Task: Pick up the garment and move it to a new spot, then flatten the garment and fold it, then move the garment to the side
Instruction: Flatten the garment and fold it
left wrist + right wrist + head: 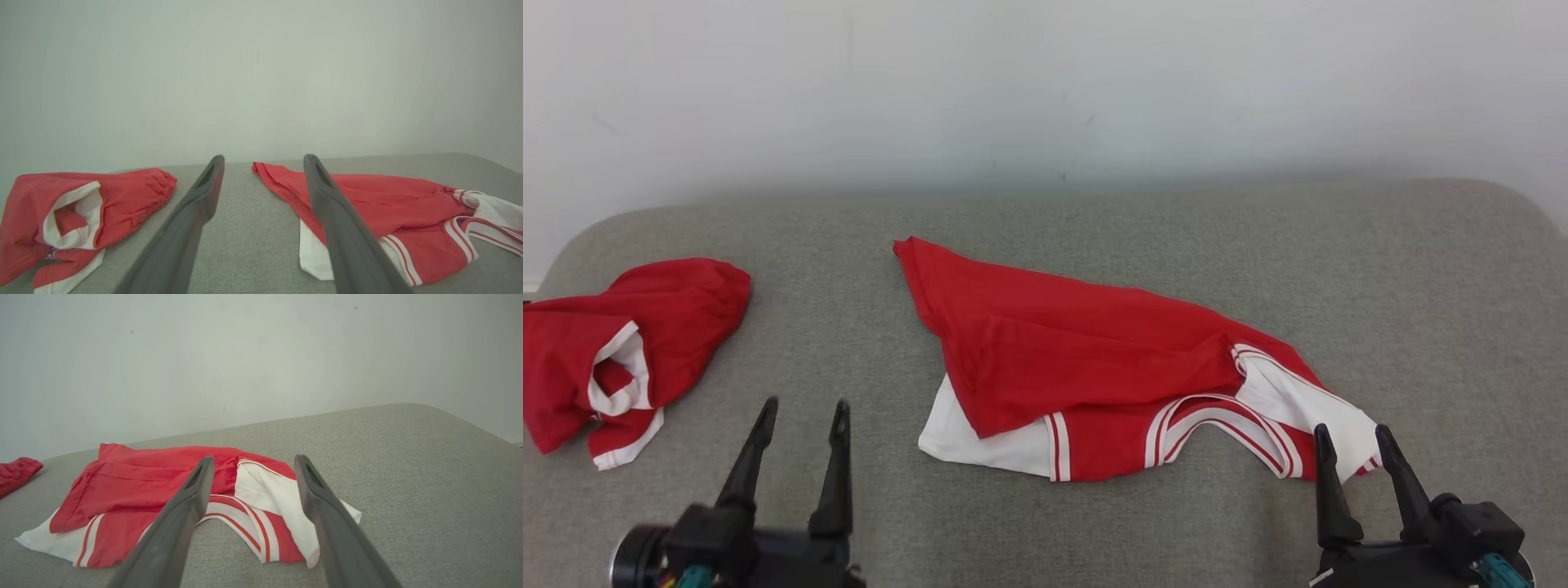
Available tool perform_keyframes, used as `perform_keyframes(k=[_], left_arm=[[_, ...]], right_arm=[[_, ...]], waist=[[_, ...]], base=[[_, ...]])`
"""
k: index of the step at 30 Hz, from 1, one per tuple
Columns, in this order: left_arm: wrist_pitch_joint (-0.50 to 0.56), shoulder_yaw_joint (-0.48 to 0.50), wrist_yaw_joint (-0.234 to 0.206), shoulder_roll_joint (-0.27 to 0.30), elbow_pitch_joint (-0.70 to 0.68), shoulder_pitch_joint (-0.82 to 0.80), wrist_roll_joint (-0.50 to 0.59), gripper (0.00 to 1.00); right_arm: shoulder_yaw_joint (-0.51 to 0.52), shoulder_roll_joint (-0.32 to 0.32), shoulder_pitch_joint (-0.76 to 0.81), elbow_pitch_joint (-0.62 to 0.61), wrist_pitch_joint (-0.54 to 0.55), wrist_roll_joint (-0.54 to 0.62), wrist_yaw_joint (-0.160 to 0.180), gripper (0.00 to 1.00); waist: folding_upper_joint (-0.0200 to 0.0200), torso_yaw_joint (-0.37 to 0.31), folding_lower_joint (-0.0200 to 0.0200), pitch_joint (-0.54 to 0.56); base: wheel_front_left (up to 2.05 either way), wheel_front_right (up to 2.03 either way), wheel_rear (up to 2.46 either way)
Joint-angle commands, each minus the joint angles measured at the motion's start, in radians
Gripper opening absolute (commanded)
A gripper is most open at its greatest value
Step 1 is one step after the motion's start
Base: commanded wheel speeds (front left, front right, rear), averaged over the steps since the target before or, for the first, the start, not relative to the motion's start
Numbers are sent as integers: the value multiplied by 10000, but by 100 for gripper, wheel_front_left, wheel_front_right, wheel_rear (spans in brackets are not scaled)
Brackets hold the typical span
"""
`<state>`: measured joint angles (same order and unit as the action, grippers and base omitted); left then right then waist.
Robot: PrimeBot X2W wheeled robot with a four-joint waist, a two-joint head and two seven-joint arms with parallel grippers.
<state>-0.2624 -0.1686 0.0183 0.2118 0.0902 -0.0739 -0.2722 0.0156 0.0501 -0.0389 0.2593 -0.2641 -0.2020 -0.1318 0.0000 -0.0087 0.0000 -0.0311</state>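
Note:
A red garment (1086, 359) with white panels and striped trim lies crumpled in the middle of the grey padded surface (1094, 220), also seen in the left wrist view (380, 204) and the right wrist view (163, 486). My left gripper (805, 412) stands open at the lower left, on bare surface between this garment and another one, nothing between its fingers (200, 204). My right gripper (1352, 437) is open at the lower right, its fingertips just at the garment's white right end, with nothing gripped; its fingers (318, 498) frame that end.
A second red and white garment (621, 351) lies bunched at the far left edge, also in the left wrist view (81, 212). A pale wall (1045, 82) rises behind the surface. Bare grey surface extends at the right and back.

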Motion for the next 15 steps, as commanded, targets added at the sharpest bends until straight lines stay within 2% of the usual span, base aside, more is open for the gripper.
perform_keyframes(k=[1,9,15], left_arm=[[-35,-53,115,-91,77,-406,189,100],[-12,-620,780,-410,1457,-2894,229,100],[116,-1009,954,-321,2669,-4297,197,100]], right_arm=[[-16,3,-83,4,-4,-49,23,100],[-94,1,-495,-92,-4,-109,23,100],[-98,1,-710,-169,-4,-227,23,100]], waist=[[0,-173,0,-128],[0,-958,0,-842],[0,-1537,0,-1356]], base=[[0,0,0],[0,0,0],[0,0,0]])
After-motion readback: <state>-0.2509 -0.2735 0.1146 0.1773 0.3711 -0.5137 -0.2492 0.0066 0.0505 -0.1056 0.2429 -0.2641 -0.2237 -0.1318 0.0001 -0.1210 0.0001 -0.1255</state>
